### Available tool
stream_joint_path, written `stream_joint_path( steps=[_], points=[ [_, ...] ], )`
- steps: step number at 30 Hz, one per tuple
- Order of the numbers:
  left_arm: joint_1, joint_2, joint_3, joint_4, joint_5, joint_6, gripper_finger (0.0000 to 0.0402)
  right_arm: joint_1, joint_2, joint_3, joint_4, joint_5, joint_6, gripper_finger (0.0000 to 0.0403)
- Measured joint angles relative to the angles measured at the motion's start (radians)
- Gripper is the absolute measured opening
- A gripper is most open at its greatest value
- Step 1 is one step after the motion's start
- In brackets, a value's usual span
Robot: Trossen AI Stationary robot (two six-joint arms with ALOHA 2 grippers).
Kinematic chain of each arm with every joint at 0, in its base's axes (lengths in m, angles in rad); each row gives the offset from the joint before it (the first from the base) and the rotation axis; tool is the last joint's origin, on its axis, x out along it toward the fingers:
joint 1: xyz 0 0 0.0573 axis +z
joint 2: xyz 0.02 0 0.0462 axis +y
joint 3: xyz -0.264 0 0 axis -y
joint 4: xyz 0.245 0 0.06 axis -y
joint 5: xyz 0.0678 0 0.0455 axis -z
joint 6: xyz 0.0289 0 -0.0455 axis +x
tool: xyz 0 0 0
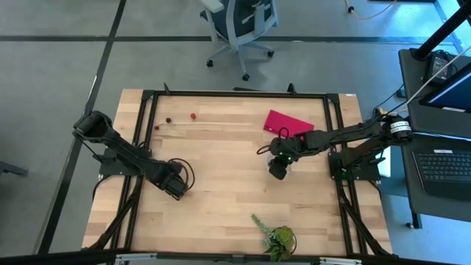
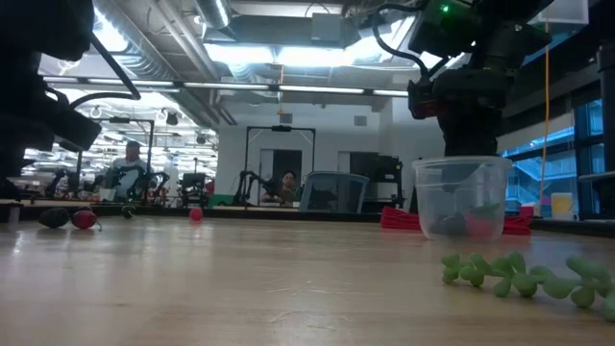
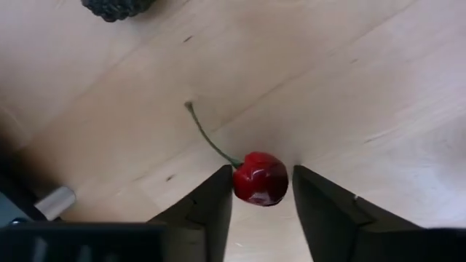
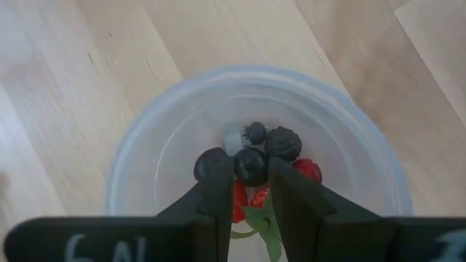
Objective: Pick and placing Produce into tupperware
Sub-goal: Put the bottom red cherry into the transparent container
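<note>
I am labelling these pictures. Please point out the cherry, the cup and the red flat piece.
cherry (image 3: 260, 178), left wrist view, on its round body.
cup (image 2: 461, 171), low view, on its rim.
red flat piece (image 1: 287, 122), high view, on its middle.
</note>
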Motion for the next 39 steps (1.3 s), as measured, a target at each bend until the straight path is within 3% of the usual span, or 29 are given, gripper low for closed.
stream_joint_path(
  steps=[10,15,23,32,36,39],
  points=[
    [0.0,0.001,-0.002,0.009,-0.028,0.051,0.005,0.0,0.0,0.0,0.009,-0.001,-0.016,0.0091],
    [0.0,-0.005,0.007,0.004,-0.073,0.102,0.0029,0.0,0.0,0.02,0.006,-0.013,-0.025,0.0091],
    [0.003,-0.05,0.087,-0.006,-0.403,0.342,0.0036,0.007,-0.006,0.174,-0.033,-0.043,-0.106,0.0091],
    [-0.006,-0.072,0.155,0.103,-0.876,0.787,0.0038,0.008,-0.006,0.196,0.263,-0.043,-0.231,0.0091],
    [0.015,-0.072,0.155,0.219,-0.964,0.966,0.0038,0.008,-0.006,0.195,0.384,-0.043,-0.261,0.0104],
    [0.039,-0.072,0.155,0.341,-0.971,1.111,0.0039,0.008,-0.006,0.195,0.473,-0.043,-0.295,0.014]
  ],
)
